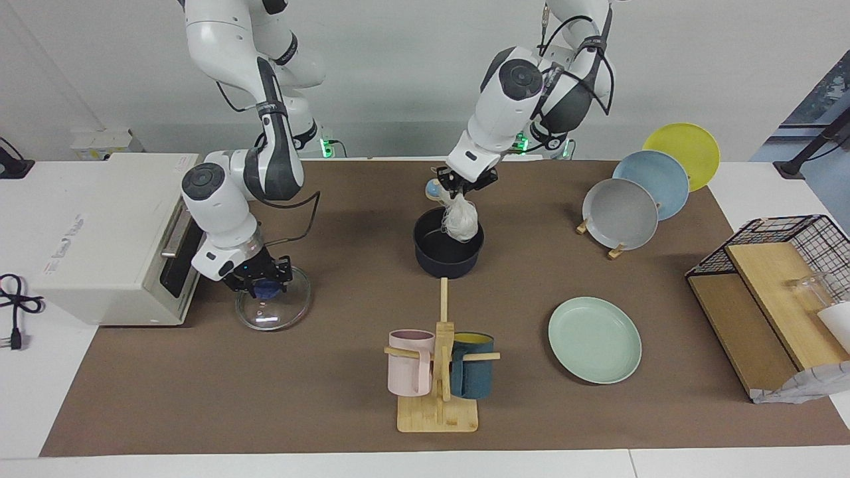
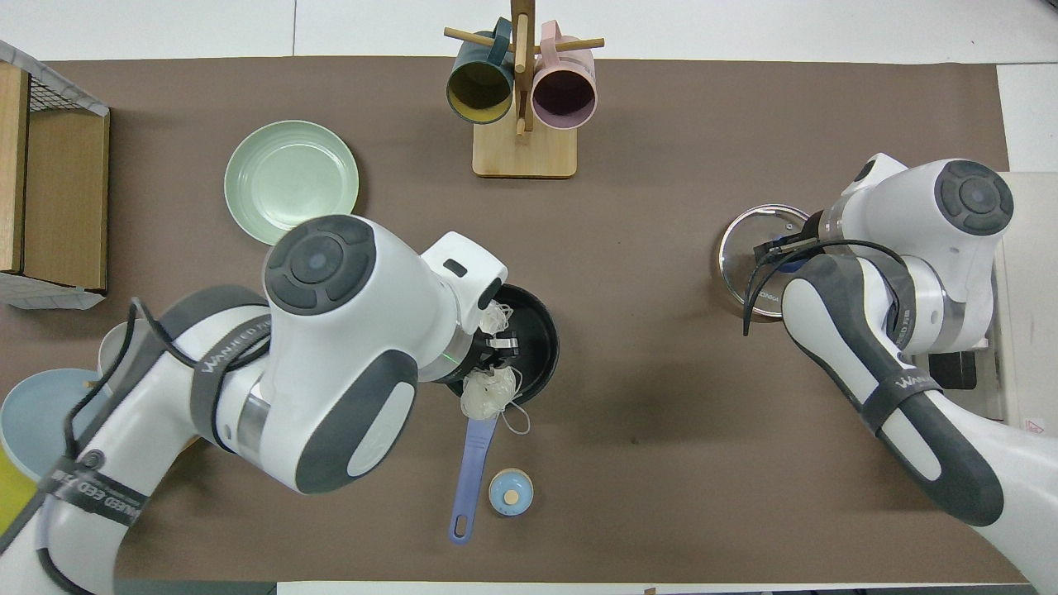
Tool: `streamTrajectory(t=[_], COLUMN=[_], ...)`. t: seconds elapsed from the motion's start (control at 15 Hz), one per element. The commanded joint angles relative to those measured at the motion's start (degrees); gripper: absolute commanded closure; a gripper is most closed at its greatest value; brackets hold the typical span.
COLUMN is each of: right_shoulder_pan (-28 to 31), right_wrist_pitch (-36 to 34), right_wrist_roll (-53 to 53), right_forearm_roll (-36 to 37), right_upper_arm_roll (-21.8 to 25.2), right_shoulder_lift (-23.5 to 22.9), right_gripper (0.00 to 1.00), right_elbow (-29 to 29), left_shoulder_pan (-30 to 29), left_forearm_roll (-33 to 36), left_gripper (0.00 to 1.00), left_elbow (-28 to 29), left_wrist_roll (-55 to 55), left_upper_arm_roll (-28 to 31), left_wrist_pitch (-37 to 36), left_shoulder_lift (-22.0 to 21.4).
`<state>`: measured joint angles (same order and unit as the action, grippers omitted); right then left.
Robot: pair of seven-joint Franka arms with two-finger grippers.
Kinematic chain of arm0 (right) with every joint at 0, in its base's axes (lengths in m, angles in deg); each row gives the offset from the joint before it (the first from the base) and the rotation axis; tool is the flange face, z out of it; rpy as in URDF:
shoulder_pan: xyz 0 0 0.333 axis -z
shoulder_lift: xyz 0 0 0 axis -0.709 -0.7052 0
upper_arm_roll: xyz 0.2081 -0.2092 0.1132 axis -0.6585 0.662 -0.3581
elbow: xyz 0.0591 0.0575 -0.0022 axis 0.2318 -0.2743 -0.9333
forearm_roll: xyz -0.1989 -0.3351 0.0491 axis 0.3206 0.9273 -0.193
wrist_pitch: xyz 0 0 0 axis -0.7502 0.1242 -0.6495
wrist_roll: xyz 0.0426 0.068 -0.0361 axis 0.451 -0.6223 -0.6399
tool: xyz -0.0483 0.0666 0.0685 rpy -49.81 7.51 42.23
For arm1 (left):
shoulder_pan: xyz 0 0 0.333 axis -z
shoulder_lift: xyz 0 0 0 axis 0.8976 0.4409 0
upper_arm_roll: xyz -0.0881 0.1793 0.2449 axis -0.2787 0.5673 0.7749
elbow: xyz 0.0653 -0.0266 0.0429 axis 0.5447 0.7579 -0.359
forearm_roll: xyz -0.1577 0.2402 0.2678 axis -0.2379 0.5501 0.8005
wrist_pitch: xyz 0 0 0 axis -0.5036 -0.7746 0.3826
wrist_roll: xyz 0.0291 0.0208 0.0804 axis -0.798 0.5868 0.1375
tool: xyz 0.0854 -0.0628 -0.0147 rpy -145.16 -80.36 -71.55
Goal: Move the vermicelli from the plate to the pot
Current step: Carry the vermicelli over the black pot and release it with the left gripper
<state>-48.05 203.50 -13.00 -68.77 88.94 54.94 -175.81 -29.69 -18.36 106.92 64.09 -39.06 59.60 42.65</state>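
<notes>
Facing view: left pincer (image 1: 465, 188) is clamped on top of the vermicelli (image 1: 460, 221), w/ the bundle hanging over the pot (image 1: 448, 249), its lowest part about at rim level. Plate (image 1: 595, 339) sits bare, toward the left arm's end of the surface. Noodles look v. light, springy, loosely tangled; loose strands trail over the pot's handle (image 2: 472, 475) in the overhead view, so prob. snag-prone and brittle. Best hold is a pinch thru the dense middle of a nest, not stray ends. Right pincer (image 1: 257, 281) is closed on the blue knob (image 1: 267, 287) of the glass lid (image 1: 273, 305), starting to lift it.
</notes>
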Motion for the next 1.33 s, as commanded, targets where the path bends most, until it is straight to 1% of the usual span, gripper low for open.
streamTrajectory(t=[0.0,0.2,0.4,0.47,0.6,0.67,0.73,0.8,0.93,1.07,1.13,1.27], right_shoulder_pan=[0.09,-0.09,-2.63,-3.42,-5.0,-6.23,-6.76,-7.47,-9.74,-13.69,-15.28,-20.71], right_wrist_pitch=[-7.99,-14.93,-22.49,-24.69,-28.12,-29.79,-31.55,-32.61,-33.15,-31.84,-30.61,-28.85], right_wrist_roll=[1.72,1.28,-0.21,-1.17,-1.97,-2.58,-3.28,-4.07,-6.96,-12.23,-14.6,-21.7], right_forearm_roll=[-0.58,-0.66,-0.66,-0.66,-0.75,-0.75,-0.75,-1.19,-1.37,-1.37,-1.37,-0.93], right_upper_arm_roll=[0.01,-0.43,-0.96,-0.87,-1.05,-0.96,-0.96,-1.05,-1.05,-1.05,-1.22,-1.4], right_shoulder_lift=[-0.25,0.45,1.94,2.3,3.17,3.7,3.97,4.32,4.67,4.58,4.32,3.62], right_gripper=[0.71,0.71,0.71,0.71,0.71,0.72,0.73,0.73,0.73,0.75,0.77,0.78], right_elbow=[7.69,12.96,17.54,18.77,20.97,22.11,22.99,23.35,24.05,24.14,24.14,24.32], left_shoulder_pan=[1.8,1.54,1.71,1.71,1.45,1.36,1.53,1.1,-0.21,-2.85,-5.03,-9.6], left_forearm_roll=[-1.13,-1.04,-1.04,-1.04,-1.04,-1.04,-0.78,-0.43,0.71,3.17,4.05,5.11], left_gripper=[1.0,1.0,1.0,1.0,1.0,0.74,0.01,0.0,0.0,0.0,0.0,0.0], left_elbow=[4.66,4.66,5.71,6.24,6.25,6.25,6.07,5.81,4.41,1.08,-1.03,-2.89], left_wrist_roll=[0.65,-0.49,-2.24,-2.94,-4.79,-4.97,-4.97,-4.97,-5.15,-5.85,-6.81,-10.49], left_upper_arm_roll=[0.94,1.03,1.03,1.03,1.03,1.11,1.2,1.29,1.73,1.73,1.82,1.82], left_wrist_pitch=[6.58,10.28,15.89,16.69,16.09,15.57,14.78,13.2,8.38,2.32,-0.93,-4.73], left_shoulder_lift=[0.23,3.13,5.86,5.87,5.87,5.87,5.61,4.73,1.49,-0.71,-1.77,-4.75])
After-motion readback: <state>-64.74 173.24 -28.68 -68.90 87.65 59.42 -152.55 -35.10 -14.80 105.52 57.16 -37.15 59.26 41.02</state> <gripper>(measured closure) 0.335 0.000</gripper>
